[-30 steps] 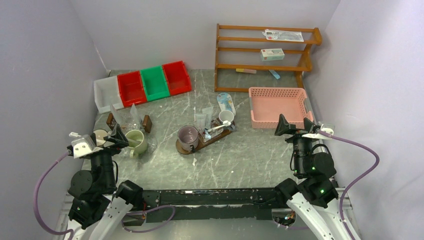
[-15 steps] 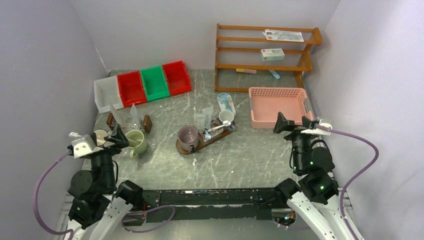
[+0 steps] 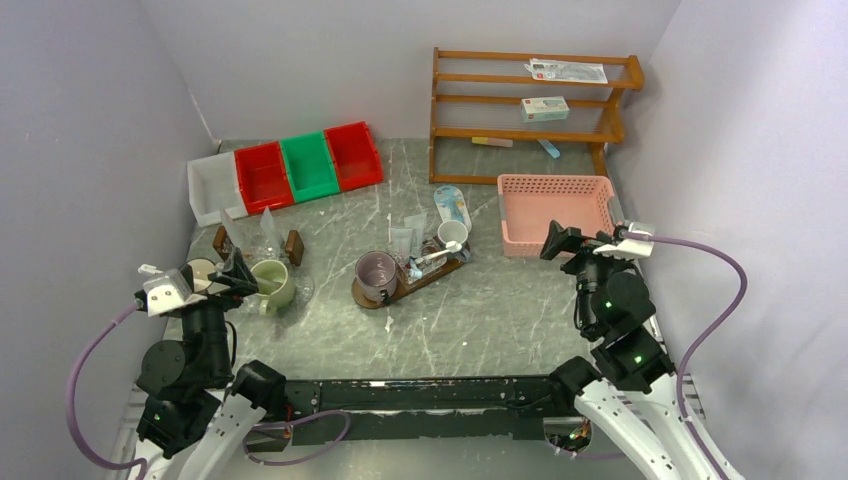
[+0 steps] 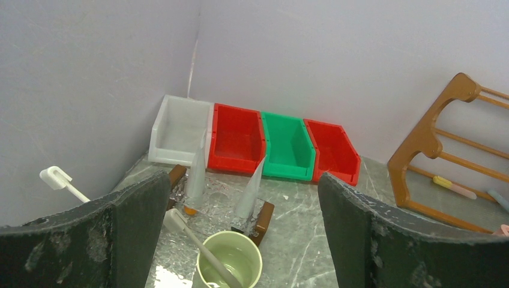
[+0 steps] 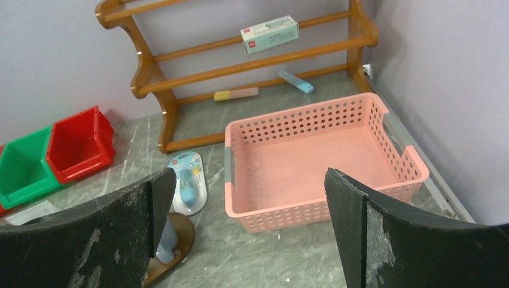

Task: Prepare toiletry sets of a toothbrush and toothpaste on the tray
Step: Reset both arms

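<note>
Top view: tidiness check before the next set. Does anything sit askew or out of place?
The dark brown oval wooden tray lies diagonally on the grey marbled table; a blue blister pack lies loose beside the pink plastic basket.

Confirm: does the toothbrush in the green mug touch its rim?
Touching. Left wrist view: the toothbrush leans in the mug, its handle resting on the rim.

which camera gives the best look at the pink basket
The right wrist view: the pink basket sits close and central, its bare inside in plain sight. The top view shows it smaller, its near edge partly behind the right tool. The left wrist view shows at most a pink sliver.
</note>
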`<state>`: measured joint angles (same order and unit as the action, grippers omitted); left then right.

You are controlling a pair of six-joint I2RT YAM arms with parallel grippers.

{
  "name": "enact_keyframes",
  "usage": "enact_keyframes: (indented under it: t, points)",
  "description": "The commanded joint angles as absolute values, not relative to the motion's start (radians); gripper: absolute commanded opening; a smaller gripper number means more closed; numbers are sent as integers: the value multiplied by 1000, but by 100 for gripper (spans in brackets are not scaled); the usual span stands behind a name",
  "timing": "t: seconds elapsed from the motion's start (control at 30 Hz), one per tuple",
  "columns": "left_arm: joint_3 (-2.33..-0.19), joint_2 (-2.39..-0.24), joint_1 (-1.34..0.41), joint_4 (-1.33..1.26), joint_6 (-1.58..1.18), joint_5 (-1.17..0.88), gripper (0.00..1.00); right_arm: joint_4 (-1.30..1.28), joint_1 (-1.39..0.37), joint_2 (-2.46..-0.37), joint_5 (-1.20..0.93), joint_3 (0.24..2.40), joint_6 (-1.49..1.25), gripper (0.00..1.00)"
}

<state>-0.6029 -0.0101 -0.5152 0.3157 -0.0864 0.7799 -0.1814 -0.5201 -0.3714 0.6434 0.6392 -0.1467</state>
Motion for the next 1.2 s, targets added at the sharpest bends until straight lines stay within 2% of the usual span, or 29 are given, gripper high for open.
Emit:
enact_keyframes:
  t: [0.0,0.4,1.17]
  points:
    - [-608,-2,-520,307,-85,764,97,-229,-516,-390,656,667,-184,100]
    - [-606,-3,-520,304,-81,759,97,-235,-516,-370,570,647,-165,100]
    - [-615,-3,-520,316,-91,765,97,-222,-517,-377,592,641,-197,100]
